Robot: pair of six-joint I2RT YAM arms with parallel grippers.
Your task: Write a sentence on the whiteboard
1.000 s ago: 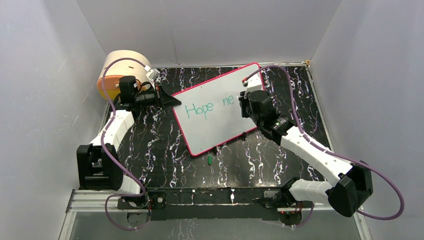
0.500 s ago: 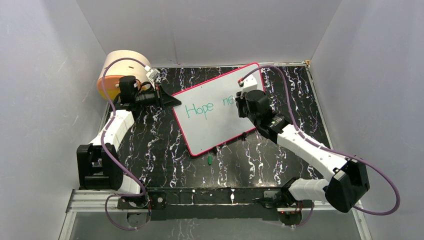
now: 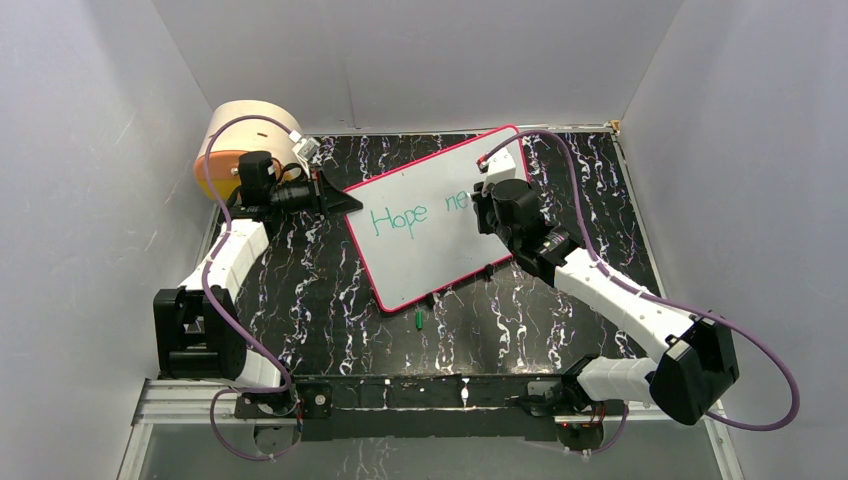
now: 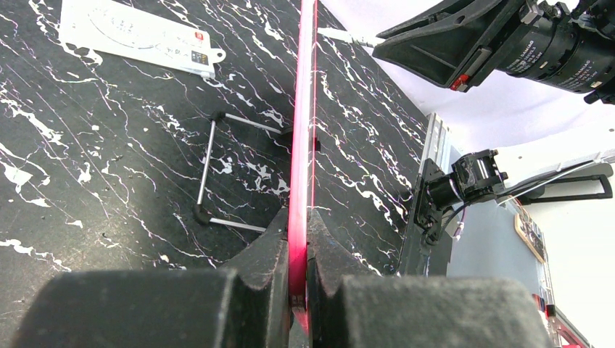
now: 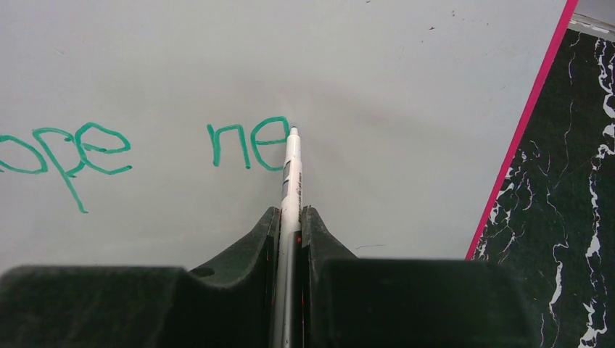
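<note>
The whiteboard (image 3: 430,235) stands propped up at a slant above the black marbled tabletop (image 3: 320,290), one corner pointing at the left arm and another reaching almost to the far wall. The left hand (image 4: 297,279) is pressed together on the board's left corner; in the left wrist view its two dark fingers pinch the pink-red rim between them. The right hand (image 5: 290,221) is closed on a white pen (image 5: 291,170), whose tip sits right at the upper end of the last letter. The sentence (image 3: 418,213) runs in teal green across the board and reads "Hope ne". From above, the right wrist hangs over the board's right part but leaves the pen tip in sight, and both wrist views show it too. A purple cable (image 3: 560,150) arches over the far right corner of the board. A small green cap (image 3: 420,319) lies on the tabletop just off the board's near edge, not touching it. A big beige roll (image 3: 245,125) stands in the far left corner behind the left arm. The left wrist view also catches a white printed card (image 4: 134,35) lying flat, and a thin wire frame (image 4: 214,170) with black feet close beside the board's edge.
</note>
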